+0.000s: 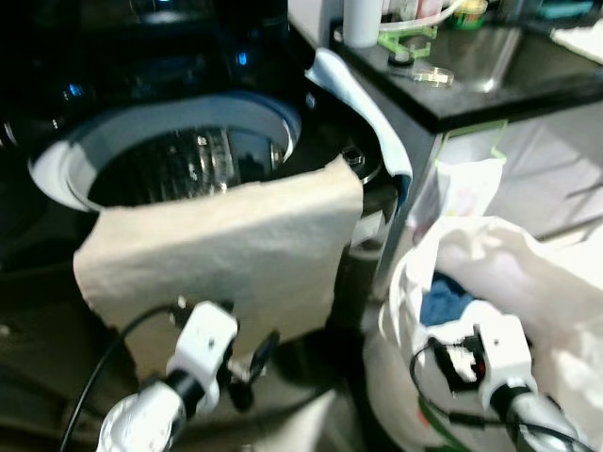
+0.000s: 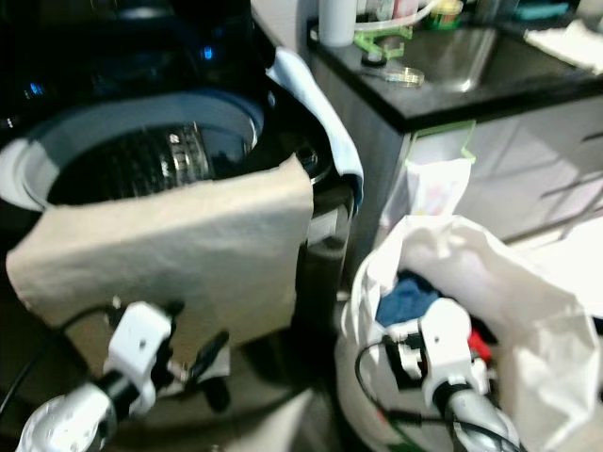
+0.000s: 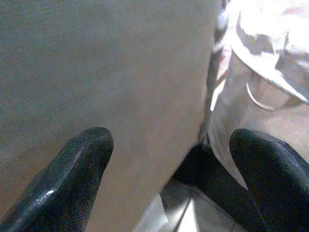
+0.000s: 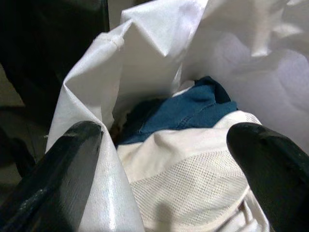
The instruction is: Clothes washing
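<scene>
Washer [image 1: 57,174]: we see a dark top-loader with its lid up, drum open. The upper panel is lost in shadow apart from small blue lights.
Cloth [image 1: 226,250]: a beige sheet drapes over the washer's front rim and hangs down the face. Its lower edge is hidden behind our left arm.
Towel [image 1: 363,104]: a pale blue-edged piece lies over the washer's right corner, next to the counter [image 1: 509,89].
Bag [image 2: 509,282]: a white laundry bag stands open on the floor right of the washer. Its right side is cut off.
Laundry: a blue garment [image 4: 186,111] and a white mesh piece [image 4: 193,169] lie inside the bag; what lies deeper is hidden.
Left gripper [image 3: 169,179]: fingers spread, nothing between them, just in front of the hanging cloth.
Right gripper [image 4: 166,174]: fingers spread wide, empty, poised at the bag's mouth above the mesh piece.
Counter items: a white bottle, a green plastic holder and a small clear round dish by the sink.
</scene>
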Motion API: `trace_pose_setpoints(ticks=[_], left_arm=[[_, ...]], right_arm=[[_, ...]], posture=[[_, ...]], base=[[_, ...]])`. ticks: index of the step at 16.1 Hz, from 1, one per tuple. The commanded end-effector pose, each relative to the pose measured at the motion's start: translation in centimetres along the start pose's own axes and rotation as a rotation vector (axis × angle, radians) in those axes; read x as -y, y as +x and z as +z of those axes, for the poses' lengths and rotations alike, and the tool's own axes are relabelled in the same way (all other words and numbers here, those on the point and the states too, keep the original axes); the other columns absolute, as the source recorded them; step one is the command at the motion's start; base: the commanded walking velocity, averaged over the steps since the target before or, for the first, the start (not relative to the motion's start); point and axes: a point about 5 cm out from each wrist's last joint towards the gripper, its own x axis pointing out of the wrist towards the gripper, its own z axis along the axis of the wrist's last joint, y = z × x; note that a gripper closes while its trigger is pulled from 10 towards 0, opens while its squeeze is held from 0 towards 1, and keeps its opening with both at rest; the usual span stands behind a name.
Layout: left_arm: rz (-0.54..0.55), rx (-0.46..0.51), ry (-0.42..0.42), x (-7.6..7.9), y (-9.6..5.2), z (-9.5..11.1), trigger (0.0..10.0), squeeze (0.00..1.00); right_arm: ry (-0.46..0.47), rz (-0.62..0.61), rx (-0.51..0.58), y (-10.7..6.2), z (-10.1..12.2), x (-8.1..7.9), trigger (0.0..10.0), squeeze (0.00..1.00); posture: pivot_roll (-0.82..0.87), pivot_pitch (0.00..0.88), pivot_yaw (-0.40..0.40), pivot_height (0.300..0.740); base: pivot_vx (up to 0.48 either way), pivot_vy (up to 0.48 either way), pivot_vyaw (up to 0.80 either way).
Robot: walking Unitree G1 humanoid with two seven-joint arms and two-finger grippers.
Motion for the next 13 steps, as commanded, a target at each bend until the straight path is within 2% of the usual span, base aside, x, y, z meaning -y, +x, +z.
trace_pose_setpoints(ticks=[1,3,5,7,9,10,13], left_arm=[[-0.036,-0.023,0.053,0.5,-0.4,-0.3,10.0,0.0],[-0.02,-0.053,0.096,0.4,-0.2,-1.2,10.0,0.0],[0.013,-0.047,0.068,0.3,0.7,-1.9,10.0,0.0],[-0.024,0.051,0.018,1.1,1.6,-1.0,10.0,0.0],[-0.072,0.119,-0.013,1.7,1.4,-0.1,10.0,0.0],[-0.1,0.146,-0.036,1.8,1.0,0.1,10.0,0.0],[-0.185,0.183,-0.03,2.5,0.2,0.4,10.0,0.0]], right_arm=[[-0.037,0.003,-0.049,0.3,-0.9,0.3,10.0,0.0],[-0.072,-0.014,-0.075,0.8,-1.6,0.6,10.0,0.0],[-0.069,-0.009,-0.071,1.2,-1.8,0.7,10.0,0.0],[-0.061,-0.061,-0.022,1.0,-1.6,1.5,10.0,0.0],[-0.023,-0.208,0.073,0.0,-0.5,3.3,10.0,0.0],[0.039,-0.275,0.157,-1.1,0.3,4.3,10.0,0.0],[0.066,-0.323,0.228,-3.0,0.6,5.1,10.0,0.0]], posture=[[-0.02,0.05,-0.02,0.74],[-0.02,0.052,-0.028,0.74],[-0.02,0.057,-0.035,0.74],[-0.02,0.067,-0.036,0.74],[-0.03,0.076,-0.021,0.74],[-0.03,0.077,-0.015,0.74],[-0.04,0.081,0.0,0.74]], base=[[0.0,0.0,0.0],[0.0,0.0,0.0],[0.0,0.0,0.0],[0.0,0.0,0.0],[0.0,0.0,0.0],[0.0,0.0,0.0],[0.0,0.0,0.0]])
